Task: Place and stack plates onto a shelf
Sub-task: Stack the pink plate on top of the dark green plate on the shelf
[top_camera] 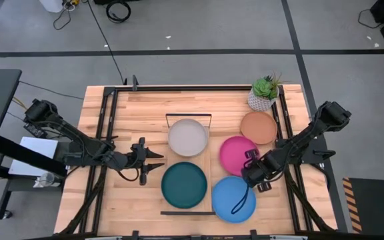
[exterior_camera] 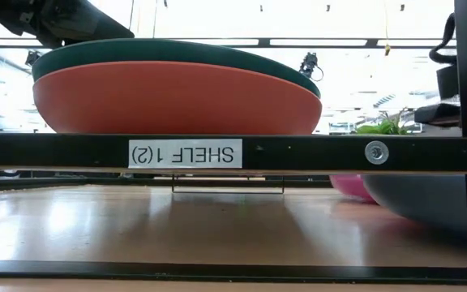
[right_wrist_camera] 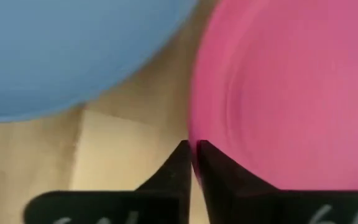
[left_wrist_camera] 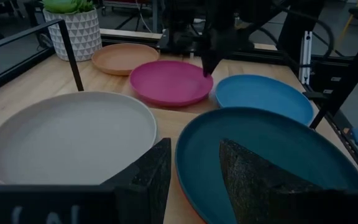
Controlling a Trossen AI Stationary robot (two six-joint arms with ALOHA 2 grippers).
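The shelf [top_camera: 212, 162] lies lengthwise down the middle of the worktop [top_camera: 132, 113], running from the near edge toward the far edge. On its near half sits a dark teal plate [top_camera: 185, 185], stacked directly on a terracotta plate [exterior_camera: 177, 99], as the low view shows. On its far half rests a grey plate [top_camera: 188, 137].

Left gripper [top_camera: 157, 162] hovers just beside the shelf's left side, level with the gap between the grey and dark teal plates; its fingers [left_wrist_camera: 148, 177] are spread and hold nothing.

Off the shelf, toward the near right corner, lies a blue plate [top_camera: 233, 199]. Just beyond it is a magenta plate [top_camera: 237, 155]. Right gripper [top_camera: 255, 165] is at the magenta plate's right-hand rim; its fingers [right_wrist_camera: 179, 168] are pressed almost together at that rim, and they pinch the plate.

Farther back near the right edge lies an orange plate [top_camera: 259, 127], and a potted plant [top_camera: 265, 93] stands at the far right corner.
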